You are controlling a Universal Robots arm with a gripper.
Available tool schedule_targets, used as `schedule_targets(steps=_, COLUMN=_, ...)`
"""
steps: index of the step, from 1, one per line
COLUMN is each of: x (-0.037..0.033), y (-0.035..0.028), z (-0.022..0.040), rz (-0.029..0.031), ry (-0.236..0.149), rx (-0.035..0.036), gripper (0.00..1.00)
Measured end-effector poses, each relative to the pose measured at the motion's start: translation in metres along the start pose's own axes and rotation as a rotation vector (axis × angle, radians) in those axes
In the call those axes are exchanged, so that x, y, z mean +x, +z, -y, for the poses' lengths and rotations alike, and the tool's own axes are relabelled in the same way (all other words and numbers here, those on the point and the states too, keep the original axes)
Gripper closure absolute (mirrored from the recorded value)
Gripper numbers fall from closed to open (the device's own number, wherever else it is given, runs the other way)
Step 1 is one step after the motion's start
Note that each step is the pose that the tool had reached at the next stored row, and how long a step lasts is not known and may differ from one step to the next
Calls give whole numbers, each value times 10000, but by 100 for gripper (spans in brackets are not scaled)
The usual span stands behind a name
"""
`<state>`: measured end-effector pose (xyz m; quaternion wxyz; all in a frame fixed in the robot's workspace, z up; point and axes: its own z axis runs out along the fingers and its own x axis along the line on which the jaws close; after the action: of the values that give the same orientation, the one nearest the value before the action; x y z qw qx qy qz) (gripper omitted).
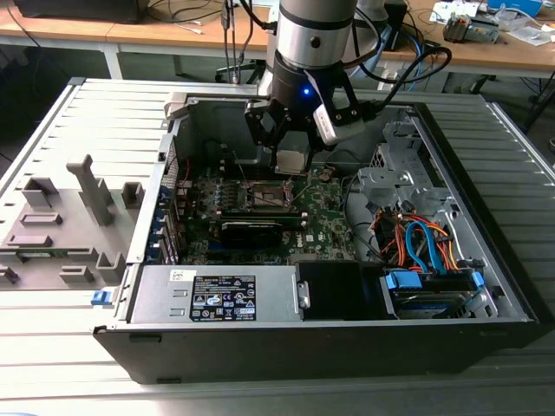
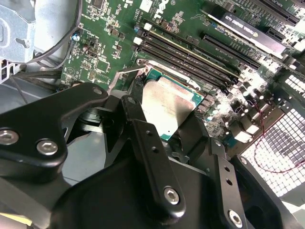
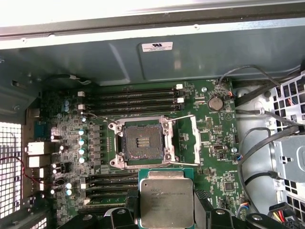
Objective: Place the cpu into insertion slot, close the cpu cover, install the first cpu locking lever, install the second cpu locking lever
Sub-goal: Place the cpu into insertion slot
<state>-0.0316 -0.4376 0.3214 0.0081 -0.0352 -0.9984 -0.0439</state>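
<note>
Gripper (image 1: 292,159) hangs inside the open computer case (image 1: 486,286), its two black fingers (image 3: 129,210) clamped on opposite edges of the cpu (image 3: 167,200), which is held flat with its silvery metal face showing in both wrist views. That chip sits above the green motherboard (image 1: 325,217), not seated in anything. Just beyond it in the first wrist view the insertion slot (image 3: 142,142) lies bare, its dark centre uncovered inside the grey metal rim. On the side of the slot toward the drive bays the cpu cover (image 3: 196,140) stands swung open, and a thin wire lever (image 3: 97,115) sticks out on the opposite side. Long black memory slots (image 3: 133,98) run along the far side of the socket, toward the case wall. Outside the case, on the exterior view's left, stands a grey fixture (image 1: 61,225); orange and blue cables (image 1: 421,243) bunch near the exterior view's right
</note>
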Motion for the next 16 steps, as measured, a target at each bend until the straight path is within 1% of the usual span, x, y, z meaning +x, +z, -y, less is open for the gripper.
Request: schedule_targets(steps=16, x=0, y=0, z=0, rz=17, ry=193, rx=-4, gripper=45)
